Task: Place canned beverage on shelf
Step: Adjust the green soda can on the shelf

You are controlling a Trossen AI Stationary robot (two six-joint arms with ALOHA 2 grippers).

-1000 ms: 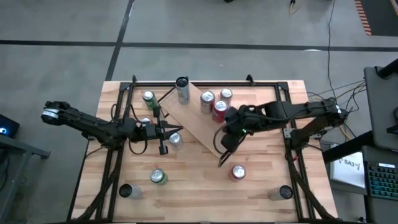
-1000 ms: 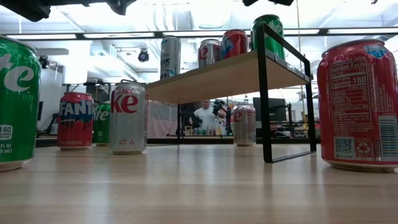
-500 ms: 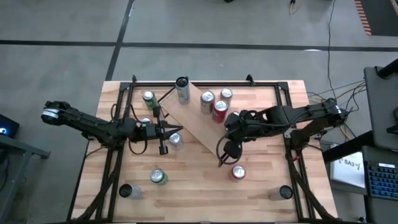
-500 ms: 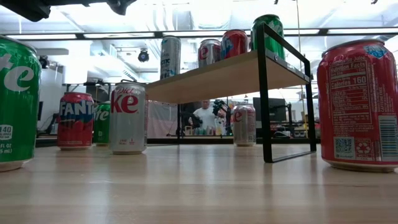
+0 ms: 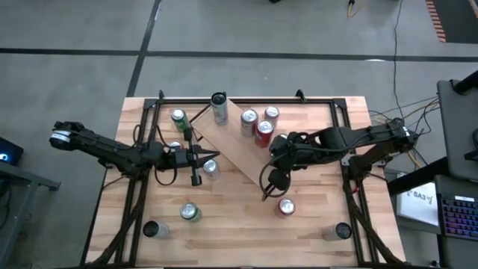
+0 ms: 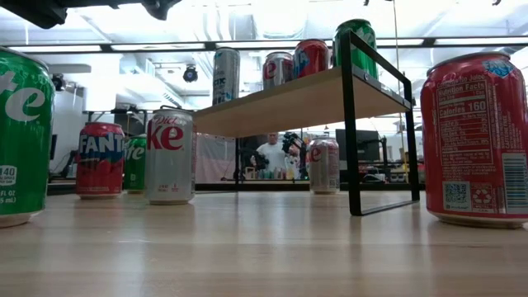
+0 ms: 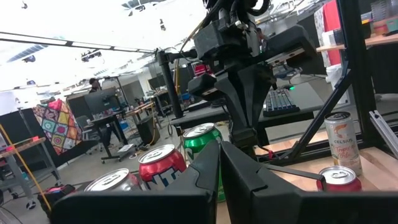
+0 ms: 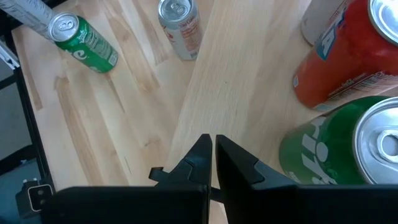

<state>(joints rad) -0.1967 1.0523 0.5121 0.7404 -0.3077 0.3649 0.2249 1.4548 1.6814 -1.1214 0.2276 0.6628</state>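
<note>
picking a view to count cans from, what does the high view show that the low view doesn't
Only the high view: both arms, the left end effector shut beside the shelf, the right end effector shut over its near edge, neither holding a can.

Only the low view: can labels such as the Fanta can.

Both: the shelf with cans on top, and the red can loose on the table.

In the low view the green can (image 6: 23,136) at the near left and the red can (image 6: 476,139) at the right are cut off by the picture's edges. From above, the right arm hides the shelf (image 5: 237,146)'s end.
</note>
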